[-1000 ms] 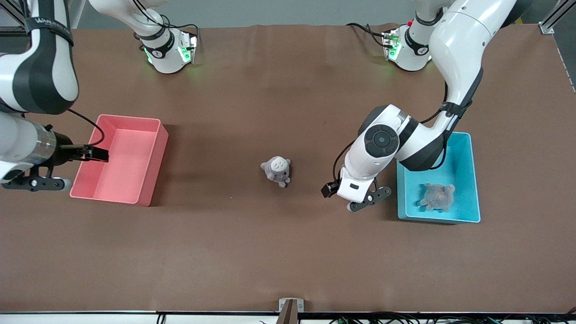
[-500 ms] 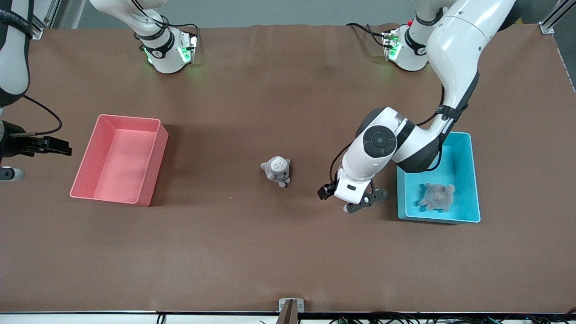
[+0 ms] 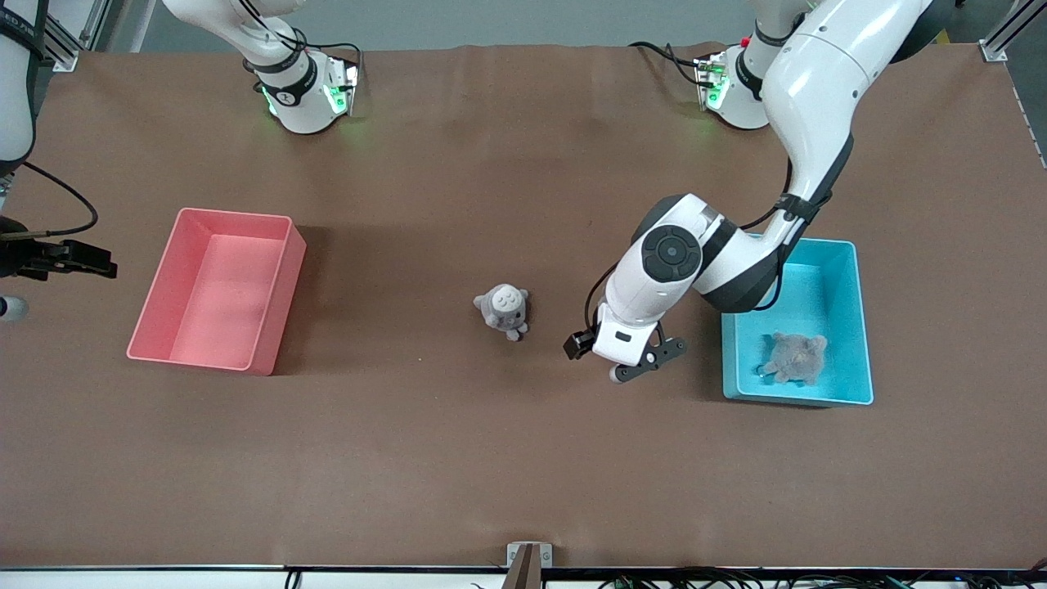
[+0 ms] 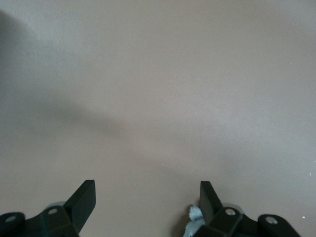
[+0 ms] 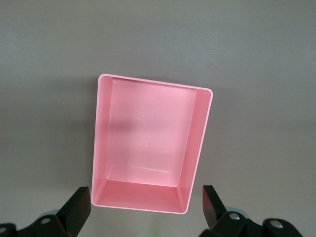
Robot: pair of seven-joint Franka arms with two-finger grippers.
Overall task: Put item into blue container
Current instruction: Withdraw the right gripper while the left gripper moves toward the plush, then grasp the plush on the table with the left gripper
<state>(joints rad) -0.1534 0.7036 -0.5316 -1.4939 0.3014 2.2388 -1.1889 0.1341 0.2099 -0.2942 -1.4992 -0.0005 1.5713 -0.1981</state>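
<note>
Left end effector (image 3: 634,366), fingers spread and holding nothing, over bare worktop (image 3: 523,458) between grey plush toy (image 3: 504,310) and blue container (image 3: 851,327); container holds another plush (image 3: 793,357). Right end effector (image 5: 143,210) spread, over worktop near pink bin (image 3: 217,290).

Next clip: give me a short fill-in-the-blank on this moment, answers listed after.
1. One grey plush lies in the ____ container.
2. The other grey plush sits on the table between the blue container and the ____ bin.
3. The left gripper hangs open over the ____, holding nothing.

Missing words: blue; pink; table
</note>
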